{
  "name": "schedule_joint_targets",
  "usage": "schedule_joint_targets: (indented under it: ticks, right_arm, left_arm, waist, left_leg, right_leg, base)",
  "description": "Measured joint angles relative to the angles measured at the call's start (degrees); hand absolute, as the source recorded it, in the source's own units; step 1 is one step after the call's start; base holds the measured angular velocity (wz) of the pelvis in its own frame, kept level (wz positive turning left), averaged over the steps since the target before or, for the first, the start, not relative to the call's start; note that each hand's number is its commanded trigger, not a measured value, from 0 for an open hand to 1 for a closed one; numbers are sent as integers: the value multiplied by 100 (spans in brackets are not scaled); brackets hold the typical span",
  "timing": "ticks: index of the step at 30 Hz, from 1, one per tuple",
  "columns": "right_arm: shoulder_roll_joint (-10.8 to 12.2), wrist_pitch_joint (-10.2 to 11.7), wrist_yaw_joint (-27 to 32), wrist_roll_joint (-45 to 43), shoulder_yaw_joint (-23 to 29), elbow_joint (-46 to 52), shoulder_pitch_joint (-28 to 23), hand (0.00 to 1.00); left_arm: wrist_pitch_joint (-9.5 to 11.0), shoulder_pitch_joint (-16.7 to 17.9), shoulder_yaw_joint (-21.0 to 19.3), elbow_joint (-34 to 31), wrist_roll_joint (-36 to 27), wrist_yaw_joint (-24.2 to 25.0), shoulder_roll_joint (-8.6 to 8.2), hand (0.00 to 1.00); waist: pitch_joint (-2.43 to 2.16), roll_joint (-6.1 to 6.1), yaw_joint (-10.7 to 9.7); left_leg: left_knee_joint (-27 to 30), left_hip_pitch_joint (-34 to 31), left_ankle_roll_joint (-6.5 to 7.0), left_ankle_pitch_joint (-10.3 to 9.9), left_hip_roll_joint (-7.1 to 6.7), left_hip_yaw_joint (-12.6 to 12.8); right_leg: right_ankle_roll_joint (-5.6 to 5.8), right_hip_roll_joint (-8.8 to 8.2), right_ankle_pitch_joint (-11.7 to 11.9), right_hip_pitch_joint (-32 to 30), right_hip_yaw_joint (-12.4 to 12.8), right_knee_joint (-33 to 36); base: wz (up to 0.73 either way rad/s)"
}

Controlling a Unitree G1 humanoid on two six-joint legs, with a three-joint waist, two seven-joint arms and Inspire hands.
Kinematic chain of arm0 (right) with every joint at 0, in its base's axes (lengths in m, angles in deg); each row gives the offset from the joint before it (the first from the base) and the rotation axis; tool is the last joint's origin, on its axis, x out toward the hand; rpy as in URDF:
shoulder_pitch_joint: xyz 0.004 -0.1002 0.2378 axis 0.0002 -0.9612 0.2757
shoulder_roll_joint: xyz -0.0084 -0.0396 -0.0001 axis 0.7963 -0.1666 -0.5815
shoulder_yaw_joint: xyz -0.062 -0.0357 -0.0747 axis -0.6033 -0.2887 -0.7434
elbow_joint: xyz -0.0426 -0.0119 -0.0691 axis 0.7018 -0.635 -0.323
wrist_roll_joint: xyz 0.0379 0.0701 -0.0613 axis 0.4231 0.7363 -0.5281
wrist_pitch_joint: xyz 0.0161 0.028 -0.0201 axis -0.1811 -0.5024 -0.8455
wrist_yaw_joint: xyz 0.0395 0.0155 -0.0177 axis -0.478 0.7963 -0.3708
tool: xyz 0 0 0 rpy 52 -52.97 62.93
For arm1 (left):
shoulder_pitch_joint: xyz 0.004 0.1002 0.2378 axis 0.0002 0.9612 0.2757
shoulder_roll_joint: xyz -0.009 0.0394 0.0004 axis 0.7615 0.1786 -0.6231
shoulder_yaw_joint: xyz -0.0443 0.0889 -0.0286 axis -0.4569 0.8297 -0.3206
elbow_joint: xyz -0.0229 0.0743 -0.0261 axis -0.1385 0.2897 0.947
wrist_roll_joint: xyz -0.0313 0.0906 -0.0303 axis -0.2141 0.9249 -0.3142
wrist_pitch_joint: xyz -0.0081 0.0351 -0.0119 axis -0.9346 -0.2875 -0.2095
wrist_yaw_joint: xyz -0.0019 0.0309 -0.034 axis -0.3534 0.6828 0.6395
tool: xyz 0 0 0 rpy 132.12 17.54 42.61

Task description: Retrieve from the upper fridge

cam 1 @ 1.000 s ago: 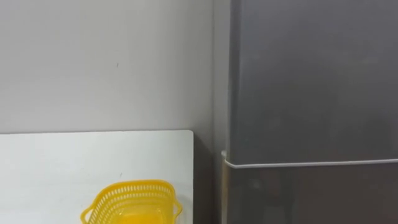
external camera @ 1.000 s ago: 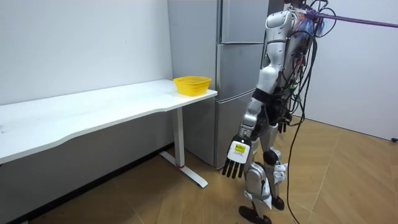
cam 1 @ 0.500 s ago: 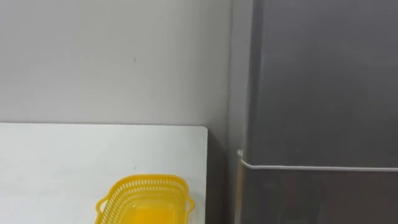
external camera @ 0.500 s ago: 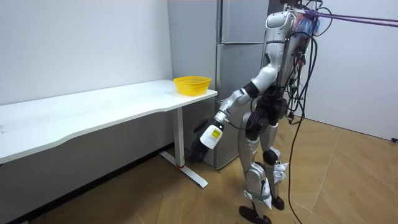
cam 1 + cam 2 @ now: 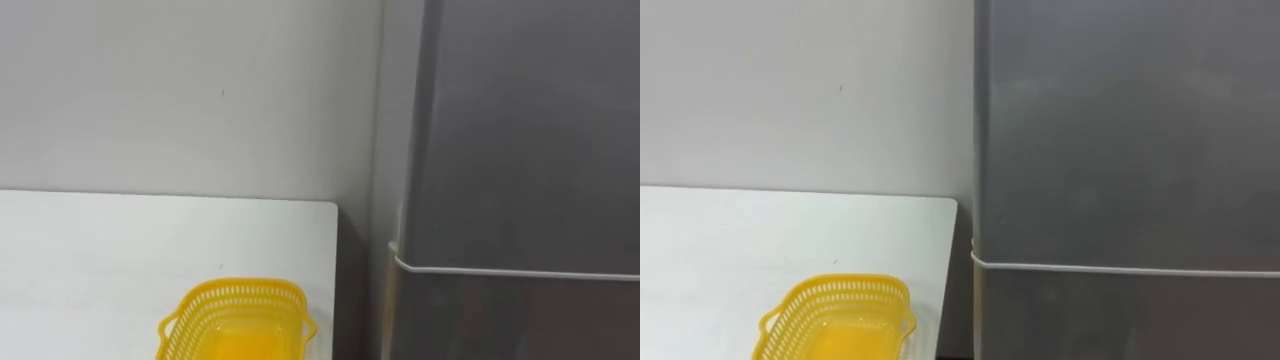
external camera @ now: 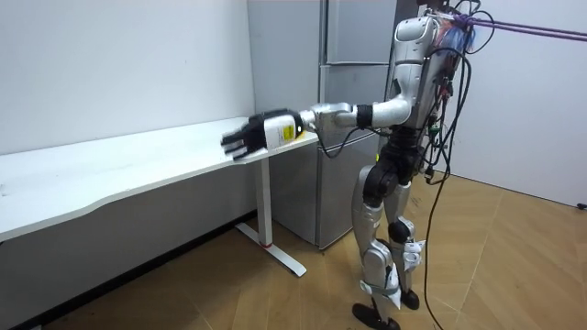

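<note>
The grey fridge [image 5: 520, 130] stands shut, right of the table; a pale seam [image 5: 500, 270] divides its upper door from the lower one. In the room view I stand in front of the fridge [image 6: 353, 32], close to the table's end. My left arm is stretched out level towards the room view's left. Its hand, my left hand [image 6: 257, 135], is open with straight fingers above the table's end. It touches nothing that I can see.
A yellow mesh basket [image 5: 240, 320] sits on the white table [image 5: 100, 260] near the corner next to the fridge. A plain grey wall [image 5: 180, 90] rises behind the table. In the room view the long table [image 6: 110, 170] runs left over a wooden floor [image 6: 514, 257].
My left arm has swung up from hanging by my leg to level over the table's end. The eye view has shifted a little; fridge and basket have not moved.
</note>
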Motion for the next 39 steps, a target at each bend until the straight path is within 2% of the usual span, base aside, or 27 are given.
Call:
schedule_joint_targets:
  ticks: [5,8,10,14,15,19,21,24,28,32,39]
  right_arm:
    - [5,-32,-160,-53,1,-2,-96,0]
    - [78,-3,-248,-115,-4,-42,-109,0]
    - [112,1,-280,-142,6,-127,-117,0]
    - [115,0,-333,-171,48,-131,-94,0]
    - [108,-16,-364,-176,61,-129,-90,0]
    - [100,-21,-387,-173,63,-267,-62,0]
    - [101,-23,-424,-176,60,-326,-33,0]
    - [102,-50,-494,-188,64,-343,-40,0]
    - [84,-70,-599,-298,65,-344,-55,0]
    - [83,-75,-638,-355,48,-328,-11,0]
    - [38,-213,-760,-371,-36,-340,150,0]
  left_arm:
    - [49,-6,1,-1107,95,38,39,0]
    - [51,-23,66,-1677,180,304,45,0]
    - [51,-112,137,-1935,176,678,181,0]
    - [48,-265,257,-2322,180,1201,314,0]
    - [48,-278,311,-2448,182,1376,399,0]
    - [46,-448,491,-2530,145,2107,603,0]
    - [31,-453,593,-2530,37,2416,605,0]
    - [-119,-528,735,-2575,-142,2932,616,0]
    - [-211,-922,991,-2640,-143,3541,664,0]
    - [-289,-1034,1192,-2759,-164,4030,675,0]
    - [-548,-1132,1634,-2902,-124,4821,689,0]
  waist:
    - [-12,26,-103]
    - [-8,30,-184]
    - [-1,40,-288]
    - [27,85,-386]
    - [33,99,-463]
    - [71,184,-608]
    - [53,231,-654]
    - [67,303,-758]
    - [69,305,-790]
    - [71,300,-790]
    - [42,261,-909]
  left_leg:
    - [6,-2,7,5,-1,3]
    - [7,-5,7,6,1,5]
    - [6,-4,5,8,2,5]
    - [4,-30,5,8,5,31]
    - [6,-45,5,8,4,21]
    - [22,-66,5,8,4,23]
    - [21,-96,5,8,4,26]
    - [8,-103,5,9,8,29]
    - [-12,-100,-7,16,17,45]
    - [-15,-101,-7,16,24,158]
    - [-7,-123,-7,16,24,158]
  right_leg:
    - [-7,-1,8,5,0,-5]
    - [-7,7,8,8,11,-19]
    - [-7,3,8,9,0,-13]
    - [-7,3,8,-29,23,-12]
    - [-7,3,8,-40,27,-14]
    - [-7,1,8,-58,36,-10]
    - [-7,4,8,-84,62,-9]
    - [-7,11,8,-99,64,-8]
    - [-8,22,9,-121,96,1]
    - [-8,20,9,-147,146,10]
    - [-8,16,11,-172,146,13]
  base:
    - [0]
    - [0]
    - [0]
    - [-3]
    - [0]
    - [0]
    - [0]
    - [0]
    - [-2]
    - [-10]
    - [1]
